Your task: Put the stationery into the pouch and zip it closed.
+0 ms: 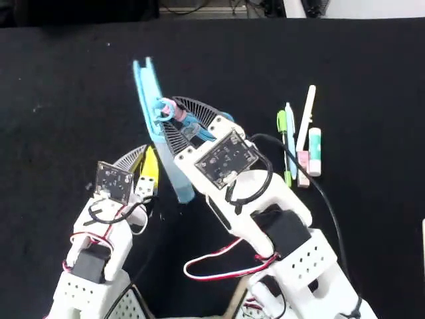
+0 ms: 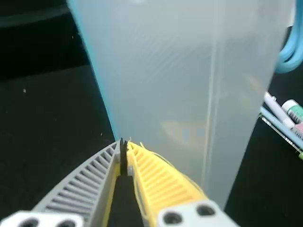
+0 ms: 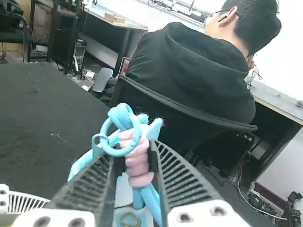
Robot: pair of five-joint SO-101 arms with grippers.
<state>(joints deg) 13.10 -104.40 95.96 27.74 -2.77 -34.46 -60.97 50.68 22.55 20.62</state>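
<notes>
Blue pouch (image 1: 149,100) | left fingers (image 2: 156,179) closed beside edge | right fingers (image 3: 180,179) clamp tassel (image 3: 135,156) | stationery (image 1: 314,153) outside

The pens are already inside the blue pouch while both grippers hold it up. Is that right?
Not quite. The pens are not inside: the high view shows them lying on the black table, off to one side of the pouch. Only the right gripper holds it up.

Mid-table (image 1: 66,80): pouch (image 1: 151,100) on edge; stationery (image 1: 300,136) lying well right of it.
</notes>
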